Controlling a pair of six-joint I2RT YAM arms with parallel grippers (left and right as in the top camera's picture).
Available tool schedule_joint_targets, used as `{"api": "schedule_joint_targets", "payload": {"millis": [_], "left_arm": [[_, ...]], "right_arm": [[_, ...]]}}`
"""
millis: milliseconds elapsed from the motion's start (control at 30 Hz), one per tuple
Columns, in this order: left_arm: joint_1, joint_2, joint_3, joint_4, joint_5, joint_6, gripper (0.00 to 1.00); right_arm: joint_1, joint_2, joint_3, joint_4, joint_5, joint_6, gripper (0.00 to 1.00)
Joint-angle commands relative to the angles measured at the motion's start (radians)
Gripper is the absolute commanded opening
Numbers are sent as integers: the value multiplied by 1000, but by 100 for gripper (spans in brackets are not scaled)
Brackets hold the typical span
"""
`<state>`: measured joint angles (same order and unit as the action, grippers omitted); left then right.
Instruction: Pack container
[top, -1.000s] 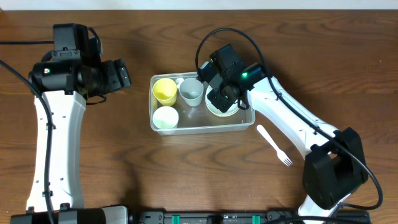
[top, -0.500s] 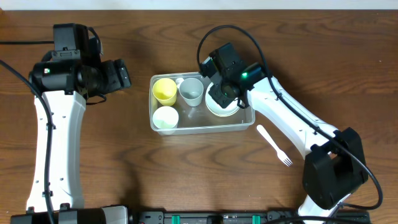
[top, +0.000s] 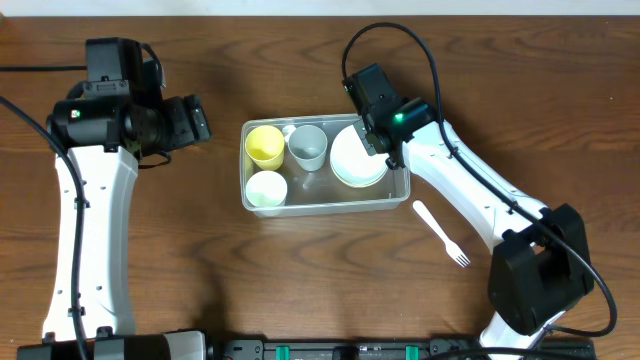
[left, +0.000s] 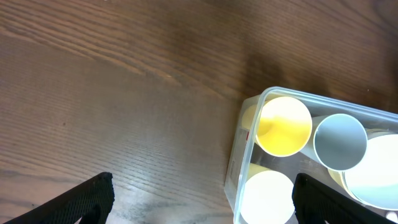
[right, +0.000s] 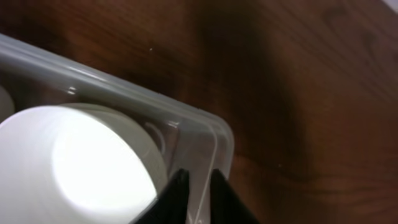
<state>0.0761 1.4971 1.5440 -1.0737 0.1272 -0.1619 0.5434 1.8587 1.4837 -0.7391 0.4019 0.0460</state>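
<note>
Right gripper (right: 199, 198) moved off the white bowl (top: 358, 158) to the container (top: 325, 206) far-right corner, jaws nearly closed. Container mid-table, mouth up, long axis left-right. Left gripper (left: 202, 200) gaping wide, nearby.

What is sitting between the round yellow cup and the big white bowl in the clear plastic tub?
A small round grey cup stands there inside the clear plastic tub, plain in the overhead view.

No readable text, label, brand, number or sign anywhere in these views.
</note>
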Motion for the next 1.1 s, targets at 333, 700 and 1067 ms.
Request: {"api": "schedule_joint_targets", "payload": {"millis": [333,700,1067], "left_arm": [[2,7,-9,-3,-8,-16,91],[2,7,-9,-3,-8,-16,91],[2,7,-9,-3,-8,-16,91]], "right_arm": [[-8,5,7,-11,-23,44,1],[-8,5,7,-32,-101,43,1],[-8,5,7,-32,-159,-3,1]]}}
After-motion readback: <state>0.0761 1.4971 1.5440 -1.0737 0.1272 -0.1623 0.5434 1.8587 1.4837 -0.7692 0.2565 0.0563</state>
